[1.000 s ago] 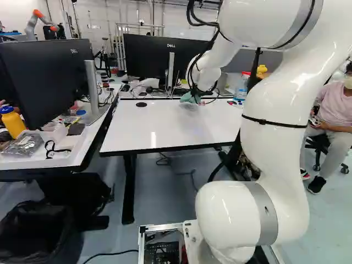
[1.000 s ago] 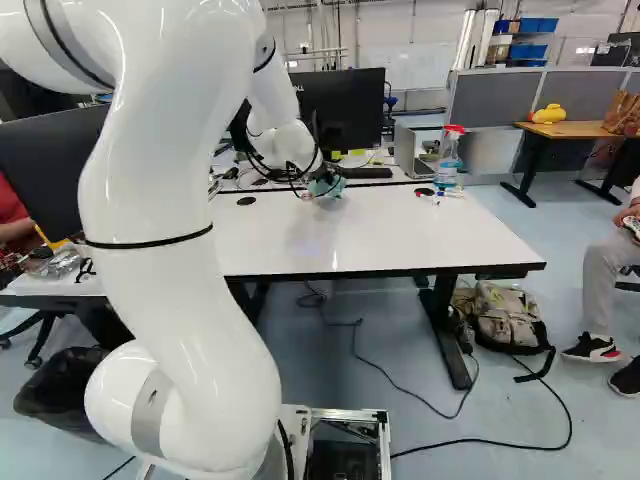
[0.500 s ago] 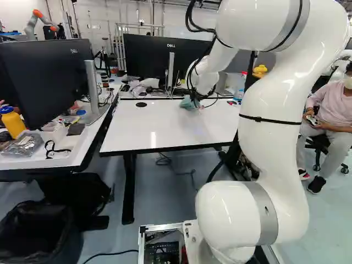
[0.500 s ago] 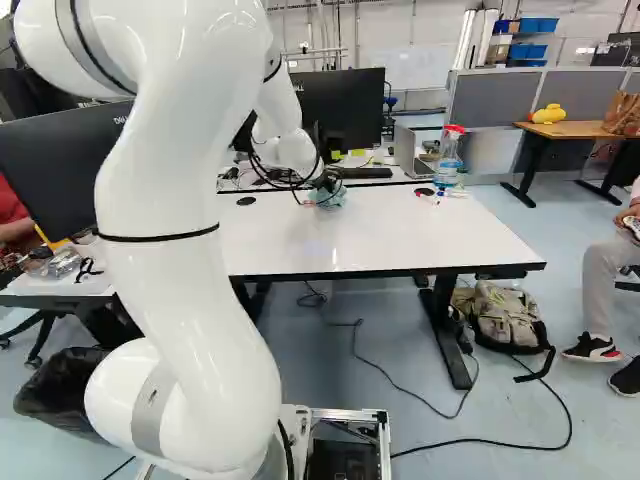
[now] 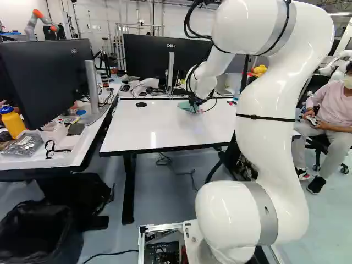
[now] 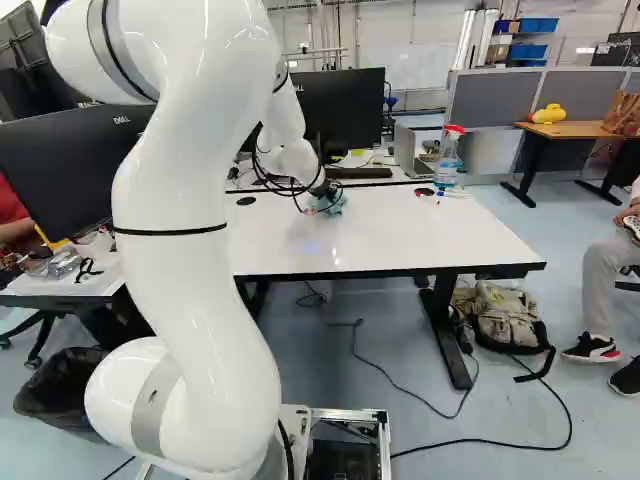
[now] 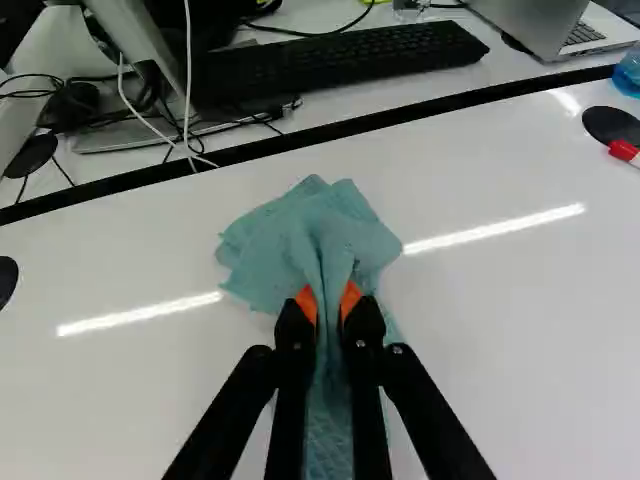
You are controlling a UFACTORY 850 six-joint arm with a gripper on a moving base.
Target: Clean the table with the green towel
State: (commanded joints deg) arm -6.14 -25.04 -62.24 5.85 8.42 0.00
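Green towel (image 5: 188,106) on white table (image 5: 159,129)

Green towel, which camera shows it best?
The wrist view: the towel is close, its folds clear, pinched by the gripper. Both base views show only a small bunch at the arm's end, over the table.

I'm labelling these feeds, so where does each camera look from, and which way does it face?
Left base view: on the base, behind and left of the white jointed arm, facing ahead and slightly down at the glossy white table; the arm stands right of the middle.
Right base view: behind and right of the arm, facing likewise; the arm stands left of the middle.
Wrist view: on the wrist, looking along the black two-fingered hand, shut on the green cloth towel.
Both base views share arm, table and towel.
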